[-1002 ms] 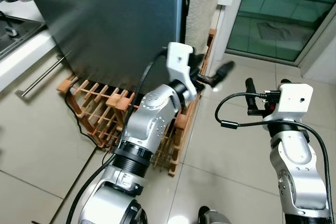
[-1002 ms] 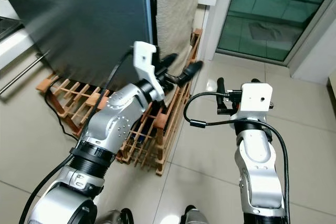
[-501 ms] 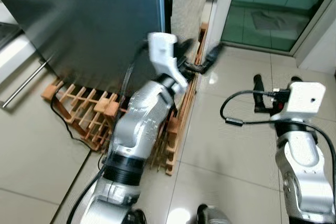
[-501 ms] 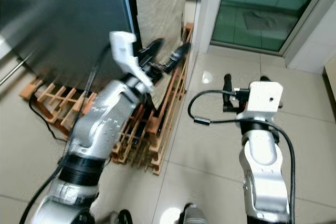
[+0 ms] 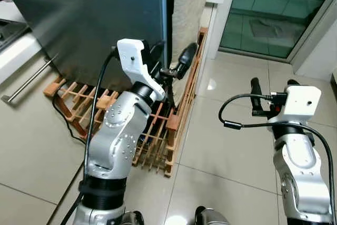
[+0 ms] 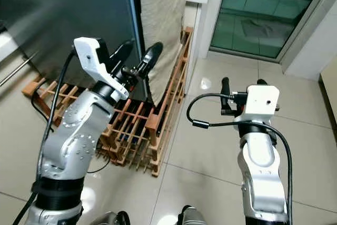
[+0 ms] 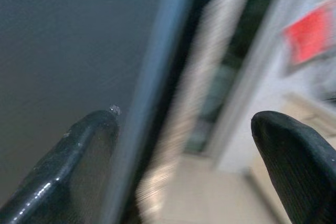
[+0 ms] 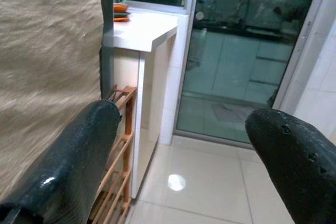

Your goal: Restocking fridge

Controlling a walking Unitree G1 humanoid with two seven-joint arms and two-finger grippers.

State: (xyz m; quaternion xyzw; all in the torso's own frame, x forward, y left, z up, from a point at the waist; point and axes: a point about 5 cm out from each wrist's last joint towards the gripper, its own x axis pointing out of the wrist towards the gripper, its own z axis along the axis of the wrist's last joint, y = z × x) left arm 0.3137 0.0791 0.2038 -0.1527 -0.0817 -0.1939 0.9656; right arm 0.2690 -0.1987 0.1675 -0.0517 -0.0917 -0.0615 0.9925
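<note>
Fridge door edge between left gripper's spread fingers, right gripper empty, fingers apart

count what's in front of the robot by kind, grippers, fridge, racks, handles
Grippers: 2, the left gripper open at the fridge door's edge, the right gripper open over the floor
Fridge: 1, the dark fridge, door closed
Wooden racks: 1, the wooden rack at the fridge's foot
Drawer handles: 1, the metal handle
Total: 5
</note>
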